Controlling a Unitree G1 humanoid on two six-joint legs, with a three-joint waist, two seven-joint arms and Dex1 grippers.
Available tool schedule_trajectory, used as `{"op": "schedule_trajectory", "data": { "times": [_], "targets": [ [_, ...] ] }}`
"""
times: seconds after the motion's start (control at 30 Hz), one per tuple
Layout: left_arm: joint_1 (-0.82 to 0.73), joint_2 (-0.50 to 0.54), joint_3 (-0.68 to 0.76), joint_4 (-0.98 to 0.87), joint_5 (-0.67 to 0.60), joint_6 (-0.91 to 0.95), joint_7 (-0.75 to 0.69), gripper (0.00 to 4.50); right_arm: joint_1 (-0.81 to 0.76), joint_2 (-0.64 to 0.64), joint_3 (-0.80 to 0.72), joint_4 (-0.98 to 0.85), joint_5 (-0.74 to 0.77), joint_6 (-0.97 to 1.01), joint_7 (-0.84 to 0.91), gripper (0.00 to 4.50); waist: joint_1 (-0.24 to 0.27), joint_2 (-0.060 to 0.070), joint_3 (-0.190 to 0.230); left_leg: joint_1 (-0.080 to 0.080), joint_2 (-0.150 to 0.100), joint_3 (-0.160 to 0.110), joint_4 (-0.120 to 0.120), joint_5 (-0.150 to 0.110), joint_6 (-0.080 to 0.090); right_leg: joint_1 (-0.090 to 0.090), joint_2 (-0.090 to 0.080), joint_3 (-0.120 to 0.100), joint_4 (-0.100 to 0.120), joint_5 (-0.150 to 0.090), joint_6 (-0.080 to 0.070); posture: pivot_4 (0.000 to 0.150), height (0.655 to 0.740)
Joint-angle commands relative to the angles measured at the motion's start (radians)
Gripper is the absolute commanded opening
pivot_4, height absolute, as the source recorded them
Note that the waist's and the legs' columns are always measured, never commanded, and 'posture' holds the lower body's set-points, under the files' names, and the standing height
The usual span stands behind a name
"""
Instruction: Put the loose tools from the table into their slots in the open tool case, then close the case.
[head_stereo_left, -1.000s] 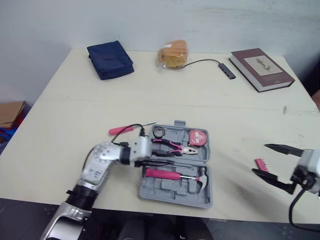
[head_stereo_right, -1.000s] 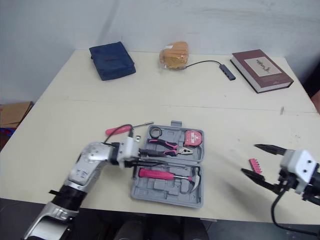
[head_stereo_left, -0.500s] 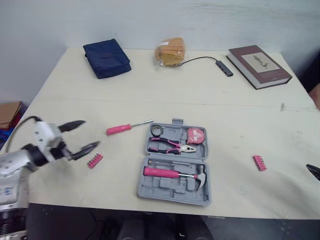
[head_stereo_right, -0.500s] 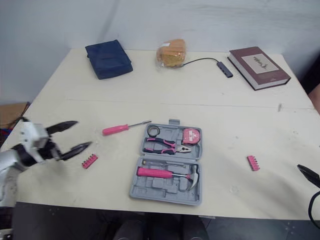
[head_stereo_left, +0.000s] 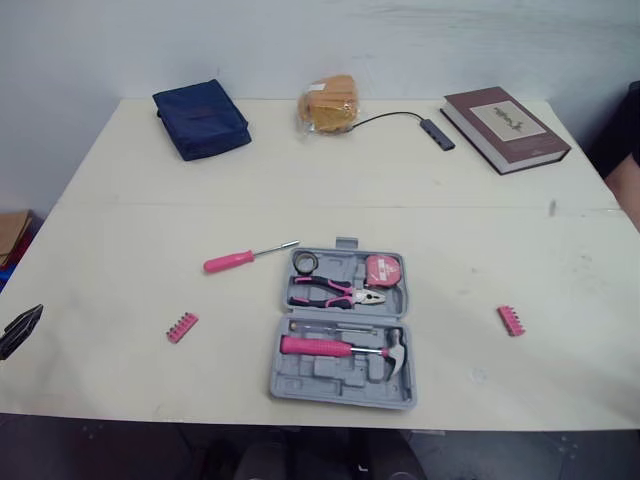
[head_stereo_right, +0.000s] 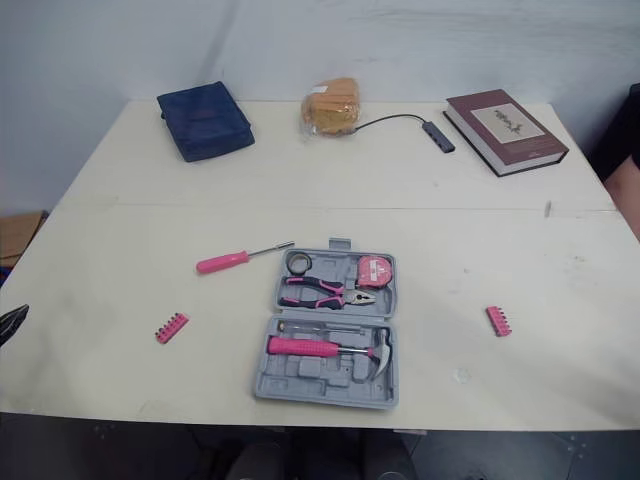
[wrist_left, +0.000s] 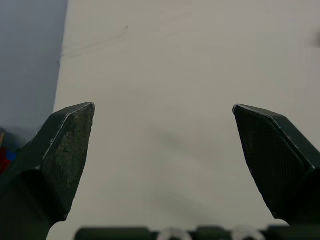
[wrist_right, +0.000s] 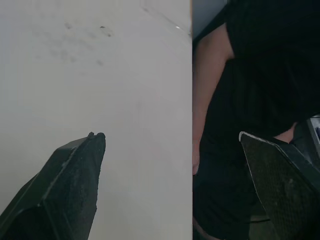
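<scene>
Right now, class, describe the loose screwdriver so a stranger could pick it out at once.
Find the open grey tool case near the front edge of the table. Just off its far corner, on the robot's left, lies the screwdriver: long, pink-handled, thin metal shaft, loose on the tabletop, unlike the short toothed pink strip nearer the edge.

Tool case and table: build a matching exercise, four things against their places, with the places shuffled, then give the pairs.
Things:
1 screwdriver
2 hammer
3 tape measure
4 book

Places:
A far right corner of the table
B near half of the tool case
C loose on the table, left of the tool case
D far half of the tool case

Pairs: 1-C; 2-B; 3-D; 4-A
</scene>
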Motion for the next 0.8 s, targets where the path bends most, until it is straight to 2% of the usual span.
{"op": "schedule_trajectory", "data": {
  "times": [0.03, 0.13, 0.27, 0.43, 0.53, 0.63, 0.8],
  "targets": [
    [0.019, -0.008, 0.017, -0.077, -0.034, 0.021, 0.002, 4.48, -0.032, 0.006, 0.01, -0.012, 0.033, -0.009, 0.044, 4.5, -0.002, 0.0, 0.0, 0.0, 0.0, 0.0, 0.0, 0.0, 0.0, 0.0, 0.0, 0.0, 0.0, 0.0, 0.0, 0.15, 0.74],
    [0.028, -0.034, 0.012, -0.148, -0.06, 0.063, 0.013, 4.48, -0.069, 0.028, 0.024, -0.028, 0.05, 0.0, 0.091, 4.5, -0.001, 0.0, 0.0, 0.0, 0.0, 0.001, 0.0, 0.0, 0.0, 0.0, 0.0, 0.0, 0.001, 0.001, 0.002, 0.15, 0.74],
    [0.105, -0.088, -0.038, -0.333, -0.101, 0.16, -0.013, 4.48, -0.115, 0.118, 0.072, -0.221, 0.117, 0.071, 0.196, 4.5, -0.008, 0.0, 0.0, 0.0, 0.001, 0.002, 0.0, 0.0, 0.0, -0.001, 0.0, 0.001, 0.001, 0.002, 0.003, 0.15, 0.74],
    [0.155, -0.095, -0.182, -0.535, -0.109, 0.273, -0.054, 4.48, -0.023, 0.274, 0.191, -0.838, 0.244, 0.376, 0.131, 4.5, -0.006, 0.002, 0.0, -0.001, 0.001, 0.001, 0.001, 0.0, -0.001, -0.001, 0.001, 0.001, 0.004, 0.002, 0.003, 0.15, 0.74],
    [0.114, -0.104, -0.249, -0.53, -0.066, 0.252, -0.041, 4.48, -0.02, 0.358, 0.22, -1.085, 0.316, 0.469, 0.044, 4.5, 0.005, 0.002, 0.0, 0.0, 0.001, 0.001, 0.001, 0.001, -0.002, -0.002, 0.001, 0.001, 0.007, 0.001, 0.002, 0.15, 0.74],
    [0.101, -0.112, -0.281, -0.516, -0.053, 0.247, -0.042, 4.48, 0.007, 0.387, 0.24, -1.211, 0.339, 0.563, 0.001, 4.5, 0.009, 0.002, 0.0, -0.001, 0.001, 0.001, 0.001, 0.002, -0.003, -0.003, 0.0, 0.0, 0.007, 0.001, 0.001, 0.15, 0.74],
    [0.043, -0.137, -0.369, -0.417, 0.02, 0.214, -0.022, 4.48, 0.04, 0.417, 0.437, -1.512, 0.383, 0.565, 0.145, 4.5, 0.01, 0.001, 0.0, -0.003, 0.002, -0.001, 0.0, 0.001, -0.002, -0.004, 0.0, -0.002, 0.005, 0.0, 0.0, 0.15, 0.74]
  ]
}}
